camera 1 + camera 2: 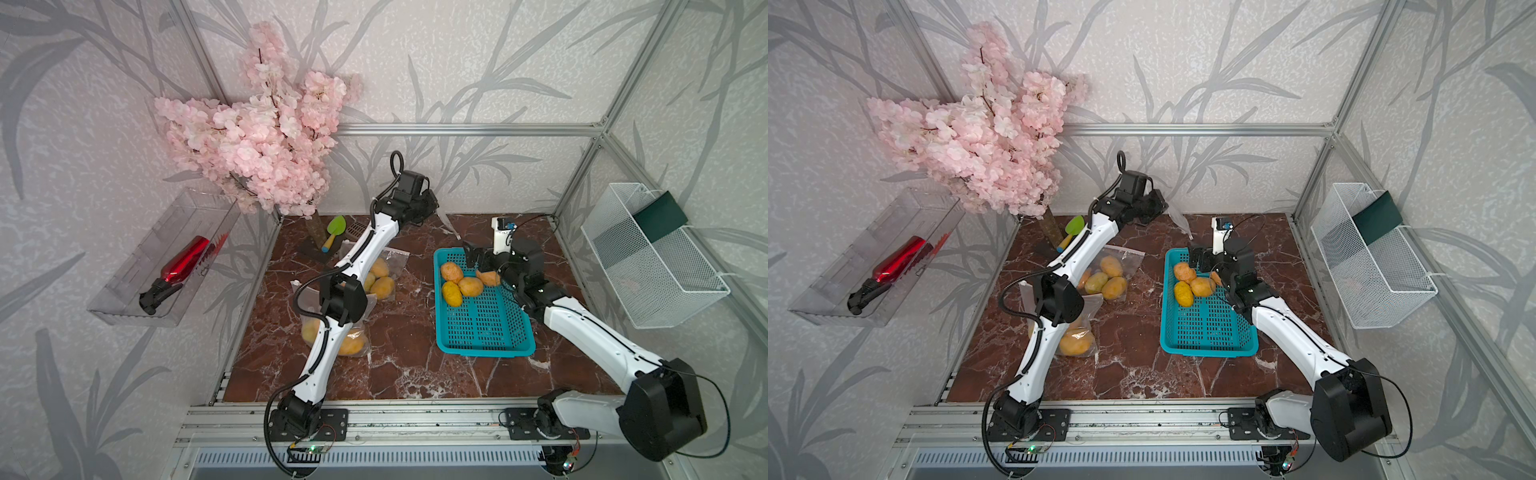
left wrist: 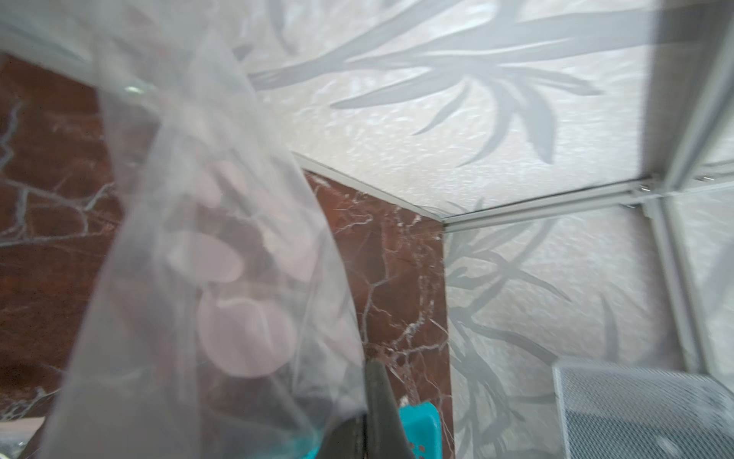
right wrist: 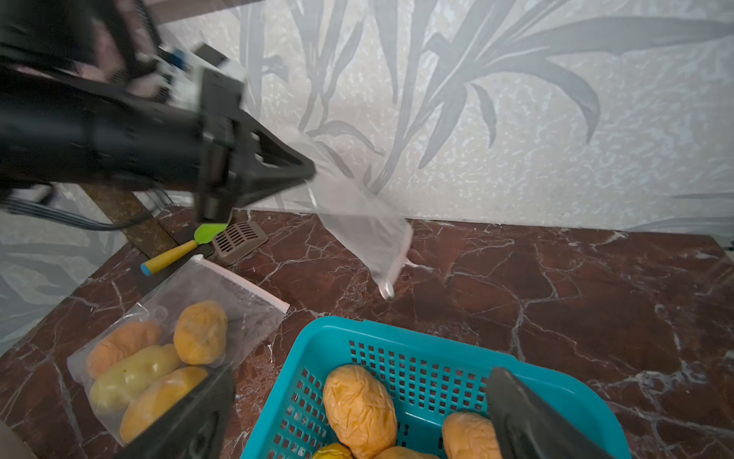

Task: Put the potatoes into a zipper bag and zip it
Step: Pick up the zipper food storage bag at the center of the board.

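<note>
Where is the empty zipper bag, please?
In the right wrist view the empty bag hangs from the left gripper, beyond the teal basket.

The red-brown, marble-look surface point(image 1: 415, 340) gleamed smooth and glossy; the teal basket point(image 3: 397, 332) was perforated hard plastic. The potatoes point(image 3: 359, 409) wore matt, wrinkled skin. A zipper bag point(image 3: 365, 226) was thin, clear, faintly cloudy plastic film. The wall basket point(image 1: 665, 282) was white-coated metal mesh, the frame rail point(image 1: 457, 129) brushed metal.
</note>
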You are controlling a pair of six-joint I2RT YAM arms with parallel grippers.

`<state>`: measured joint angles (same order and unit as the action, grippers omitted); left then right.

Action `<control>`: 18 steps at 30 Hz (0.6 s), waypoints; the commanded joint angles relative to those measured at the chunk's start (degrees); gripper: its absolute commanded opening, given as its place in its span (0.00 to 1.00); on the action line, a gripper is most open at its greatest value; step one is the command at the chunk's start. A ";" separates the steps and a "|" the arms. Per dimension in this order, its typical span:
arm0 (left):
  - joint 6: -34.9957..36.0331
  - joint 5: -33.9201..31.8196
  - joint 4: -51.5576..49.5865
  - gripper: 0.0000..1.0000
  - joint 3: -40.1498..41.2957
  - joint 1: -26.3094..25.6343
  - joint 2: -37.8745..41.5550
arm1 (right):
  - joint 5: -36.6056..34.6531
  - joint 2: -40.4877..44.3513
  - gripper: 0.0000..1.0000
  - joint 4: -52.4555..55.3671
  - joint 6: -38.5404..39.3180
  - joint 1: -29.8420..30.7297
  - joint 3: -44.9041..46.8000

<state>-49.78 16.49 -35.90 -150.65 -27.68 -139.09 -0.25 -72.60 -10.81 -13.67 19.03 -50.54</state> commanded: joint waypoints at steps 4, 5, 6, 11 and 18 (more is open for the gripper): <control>11.98 11.32 -9.38 0.00 -1.27 -0.48 10.70 | 6.73 1.00 0.99 -0.19 -9.52 -7.54 -0.10; 13.14 13.55 -10.41 0.00 -0.42 -0.85 12.23 | 7.21 1.14 1.00 -0.02 -10.36 -8.64 0.09; 14.00 15.45 -11.06 0.00 1.28 -1.41 14.18 | 7.81 1.23 1.00 0.40 -11.05 -9.66 0.18; 17.52 18.91 -9.21 0.00 18.18 -5.30 26.20 | 11.37 1.79 1.00 1.54 -12.88 -12.71 1.36; 18.25 16.04 8.56 0.00 60.36 -8.68 52.04 | 13.89 4.20 0.97 3.18 -14.04 -13.31 4.56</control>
<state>-33.01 33.69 -35.31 -99.94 -37.10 -95.31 11.00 -70.02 -8.38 -26.33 5.91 -47.37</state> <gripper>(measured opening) 0.048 0.970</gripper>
